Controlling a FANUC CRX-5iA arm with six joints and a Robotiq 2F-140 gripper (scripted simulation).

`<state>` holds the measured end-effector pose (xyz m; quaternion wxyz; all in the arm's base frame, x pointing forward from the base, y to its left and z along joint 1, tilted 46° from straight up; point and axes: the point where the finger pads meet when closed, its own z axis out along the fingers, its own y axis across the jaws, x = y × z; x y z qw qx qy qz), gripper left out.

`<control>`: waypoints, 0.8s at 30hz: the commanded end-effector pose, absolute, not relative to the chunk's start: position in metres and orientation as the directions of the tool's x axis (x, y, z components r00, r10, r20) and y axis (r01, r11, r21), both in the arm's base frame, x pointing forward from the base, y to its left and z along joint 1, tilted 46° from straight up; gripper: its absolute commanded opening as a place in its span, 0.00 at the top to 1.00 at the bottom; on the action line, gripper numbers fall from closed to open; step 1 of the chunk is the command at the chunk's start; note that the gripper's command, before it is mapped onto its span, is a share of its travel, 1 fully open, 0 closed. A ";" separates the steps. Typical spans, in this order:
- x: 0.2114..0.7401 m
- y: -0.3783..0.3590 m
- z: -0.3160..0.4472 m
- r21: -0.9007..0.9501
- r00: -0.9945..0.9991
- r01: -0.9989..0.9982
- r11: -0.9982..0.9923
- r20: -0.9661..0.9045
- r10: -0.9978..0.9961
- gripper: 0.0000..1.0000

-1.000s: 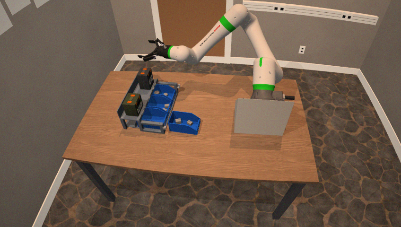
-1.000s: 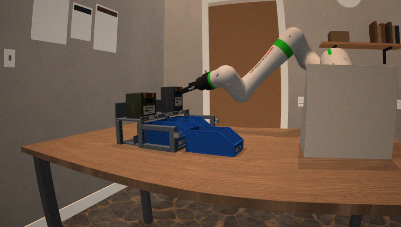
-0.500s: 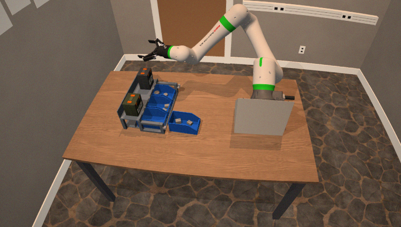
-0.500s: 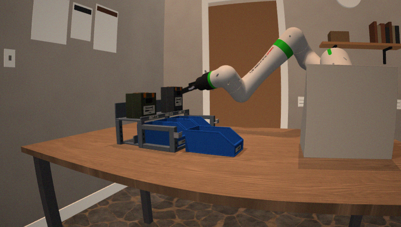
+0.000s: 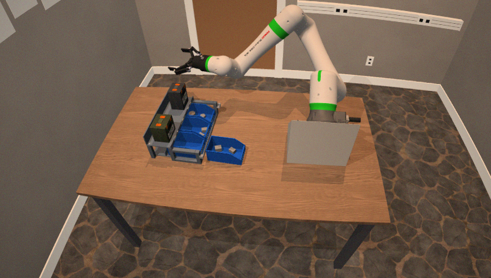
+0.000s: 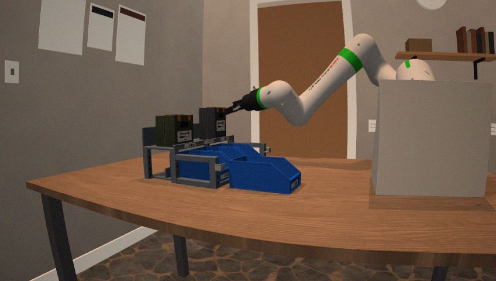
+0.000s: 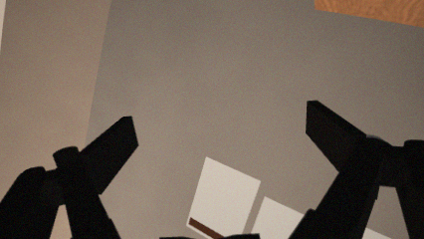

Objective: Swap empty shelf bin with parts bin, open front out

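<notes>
We can read "FANUC" in red on the robot arm's white link (image 5: 256,44) (image 6: 323,79). The dark lettering beside it and the labels on the cases are too small for us to make out

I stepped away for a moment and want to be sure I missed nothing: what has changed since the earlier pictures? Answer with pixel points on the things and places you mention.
Nothing visibly changed. The gripper (image 5: 177,59) (image 7: 218,124) was open and empty and is so now. The bin with parts (image 5: 225,158) (image 6: 261,175) stays on the table, the empty bin (image 5: 189,140) on the shelf (image 5: 186,150) (image 6: 175,167).
</notes>
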<state>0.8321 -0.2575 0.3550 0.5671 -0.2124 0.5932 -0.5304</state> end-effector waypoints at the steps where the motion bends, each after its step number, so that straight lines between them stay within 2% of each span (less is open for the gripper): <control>1: 0.833 -0.253 0.357 -0.871 -0.258 0.350 0.346 -0.444 -0.858 0.00; 24: 0.841 -0.191 0.374 -0.883 -0.135 0.334 0.329 -0.391 -0.911 0.00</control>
